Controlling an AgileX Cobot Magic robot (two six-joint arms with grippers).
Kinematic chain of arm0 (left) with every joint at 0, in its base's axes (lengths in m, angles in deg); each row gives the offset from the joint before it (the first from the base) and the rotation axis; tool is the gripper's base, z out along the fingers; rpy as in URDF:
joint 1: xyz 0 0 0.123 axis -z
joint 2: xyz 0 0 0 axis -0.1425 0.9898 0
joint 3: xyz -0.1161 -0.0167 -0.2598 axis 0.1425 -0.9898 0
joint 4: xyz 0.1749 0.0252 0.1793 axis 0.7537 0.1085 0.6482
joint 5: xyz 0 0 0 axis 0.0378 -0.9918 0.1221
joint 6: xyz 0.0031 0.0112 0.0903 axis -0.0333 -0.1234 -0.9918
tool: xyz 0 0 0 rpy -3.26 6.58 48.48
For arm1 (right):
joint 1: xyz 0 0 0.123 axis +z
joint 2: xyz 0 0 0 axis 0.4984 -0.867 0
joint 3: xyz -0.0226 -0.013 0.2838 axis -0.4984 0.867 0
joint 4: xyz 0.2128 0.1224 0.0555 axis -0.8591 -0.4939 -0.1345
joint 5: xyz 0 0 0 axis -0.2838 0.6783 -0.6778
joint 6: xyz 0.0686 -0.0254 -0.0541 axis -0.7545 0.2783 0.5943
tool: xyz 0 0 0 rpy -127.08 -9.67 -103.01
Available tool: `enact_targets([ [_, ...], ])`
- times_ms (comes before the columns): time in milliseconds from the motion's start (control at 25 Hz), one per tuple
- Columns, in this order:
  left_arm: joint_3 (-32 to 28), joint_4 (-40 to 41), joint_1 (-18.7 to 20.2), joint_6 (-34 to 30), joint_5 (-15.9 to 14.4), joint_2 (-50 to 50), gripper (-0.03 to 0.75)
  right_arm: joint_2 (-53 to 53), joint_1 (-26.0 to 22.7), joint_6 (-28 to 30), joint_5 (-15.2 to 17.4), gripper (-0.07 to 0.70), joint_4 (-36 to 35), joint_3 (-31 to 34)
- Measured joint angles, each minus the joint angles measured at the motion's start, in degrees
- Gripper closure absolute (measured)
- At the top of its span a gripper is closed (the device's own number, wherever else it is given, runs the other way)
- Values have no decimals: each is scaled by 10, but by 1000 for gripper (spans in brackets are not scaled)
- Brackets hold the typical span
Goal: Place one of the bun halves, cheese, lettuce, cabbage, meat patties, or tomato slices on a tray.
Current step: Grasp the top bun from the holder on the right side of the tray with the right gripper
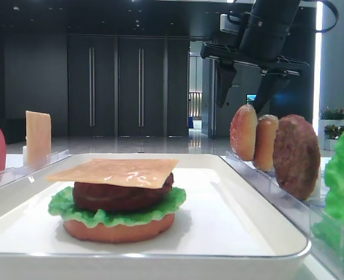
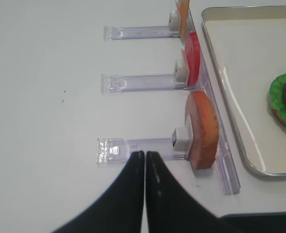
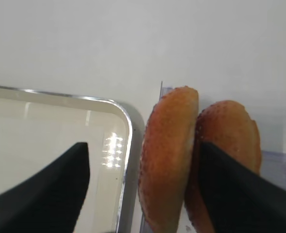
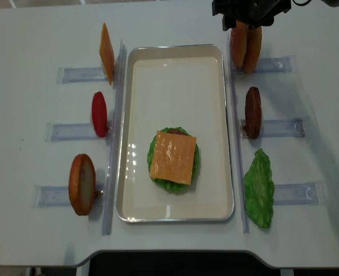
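Your right gripper (image 3: 143,189) hung open at the upper right of the overhead frame, jaws straddling one bun half (image 3: 168,160) standing on edge beside the tray (image 4: 227,132) — directly below, its flat faces toward the fingers.

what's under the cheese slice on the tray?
Under the cheese slice: a meat patty, then lettuce, then a bun base on the tray. Patty's top face is covered.

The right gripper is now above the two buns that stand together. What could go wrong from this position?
The right gripper hangs open over two bun halves that touch each other; one finger sits in front of the far one. Closing might grab both or tip one. Carrying a bun to the tray, it might also shift the loose cheese on the stack.
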Motion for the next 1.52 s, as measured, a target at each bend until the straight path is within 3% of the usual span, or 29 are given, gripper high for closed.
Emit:
enact_targets([
  [920, 0, 0, 0, 0, 0, 0, 716, -17, 0, 0, -9, 186, -12, 0],
  [1080, 0, 0, 0, 0, 0, 0, 716, -17, 0, 0, -12, 265, -10, 0],
  [1280, 0, 0, 0, 0, 0, 0, 716, -17, 0, 0, -15, 420, 0, 0],
  [1520, 0, 0, 0, 0, 0, 0, 716, -17, 0, -1, -13, 447, 2, 0],
])
